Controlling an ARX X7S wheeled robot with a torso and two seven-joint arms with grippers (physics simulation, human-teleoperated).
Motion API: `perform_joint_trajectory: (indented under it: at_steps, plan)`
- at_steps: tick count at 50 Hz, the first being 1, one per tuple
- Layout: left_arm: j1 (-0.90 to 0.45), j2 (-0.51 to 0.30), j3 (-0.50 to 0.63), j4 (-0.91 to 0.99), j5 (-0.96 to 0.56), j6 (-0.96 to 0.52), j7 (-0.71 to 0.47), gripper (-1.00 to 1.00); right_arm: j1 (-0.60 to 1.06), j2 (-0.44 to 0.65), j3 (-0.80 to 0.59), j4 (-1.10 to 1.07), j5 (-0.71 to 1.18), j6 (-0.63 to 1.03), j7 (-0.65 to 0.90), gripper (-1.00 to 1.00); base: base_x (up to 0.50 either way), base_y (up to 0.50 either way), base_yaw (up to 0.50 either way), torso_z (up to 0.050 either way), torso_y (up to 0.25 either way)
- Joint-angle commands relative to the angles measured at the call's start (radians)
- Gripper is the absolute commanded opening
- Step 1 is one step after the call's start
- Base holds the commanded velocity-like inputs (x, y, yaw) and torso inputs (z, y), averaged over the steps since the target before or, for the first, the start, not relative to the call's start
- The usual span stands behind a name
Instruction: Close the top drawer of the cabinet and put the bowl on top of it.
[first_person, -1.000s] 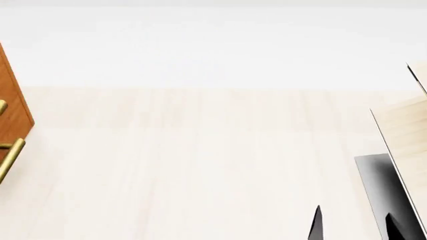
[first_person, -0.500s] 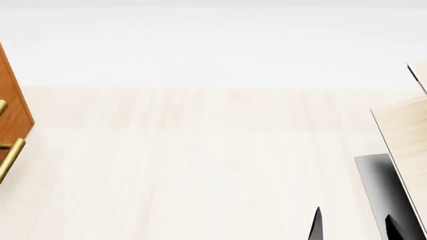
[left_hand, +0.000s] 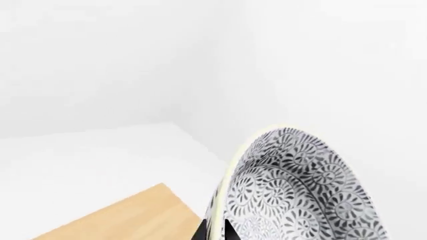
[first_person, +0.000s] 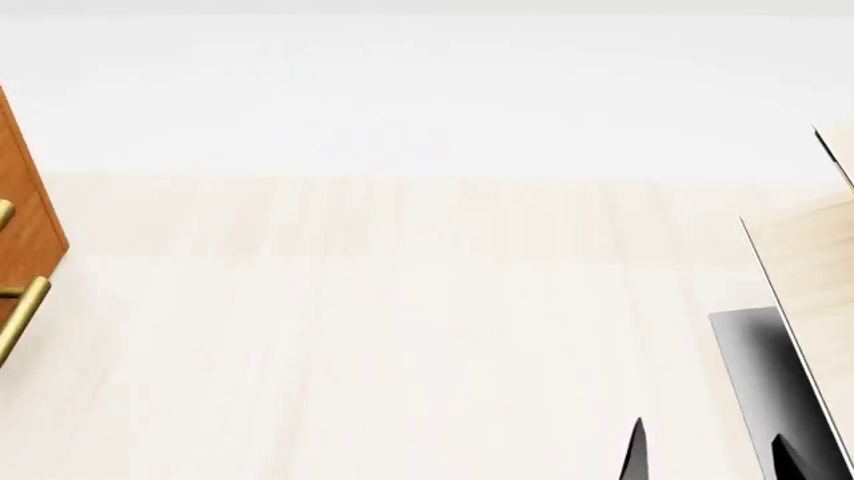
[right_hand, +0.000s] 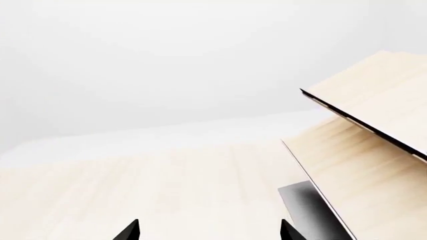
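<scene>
Your left gripper pinches the rim of the bowl, holding it above a light wooden surface. Your right gripper hangs spread wide and empty beside the pale shelf, while the cabinet sits at the head view's left edge.

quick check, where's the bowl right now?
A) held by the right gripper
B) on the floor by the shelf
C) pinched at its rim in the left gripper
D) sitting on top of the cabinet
C: in the left wrist view the bowl has its rim between the left gripper's dark fingers, while the right gripper is spread open and empty.
</scene>
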Motion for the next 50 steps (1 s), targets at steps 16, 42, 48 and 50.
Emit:
perform_joint_trajectory:
  at_steps: [16,42,48,50]
  plan:
    - [0.228,-0.131,-0.259,0.034,-0.110,0.009,-0.156,-1.00,0.000,0.001,-0.021,0.013,-0.008,-0.009,0.003,1.00,0.00,0.00,0.00,0.000,0.000]
    - [0.441,-0.168,-0.347,0.053,-0.150,0.058,-0.161,-1.00,-0.007,0.011,-0.019,0.009,-0.002,-0.011,0.012,1.00,0.00,0.00,0.00,0.000,0.000]
    - [0.498,-0.178,-0.378,0.059,-0.169,0.063,-0.158,-1.00,-0.013,0.006,-0.029,0.025,-0.018,-0.028,0.004,1.00,0.00,0.00,0.00,0.000,0.002]
    - [0.504,-0.181,-0.384,0.056,-0.172,0.064,-0.156,-1.00,-0.009,0.011,-0.024,0.015,-0.007,-0.018,0.011,1.00,0.00,0.00,0.00,0.000,0.000]
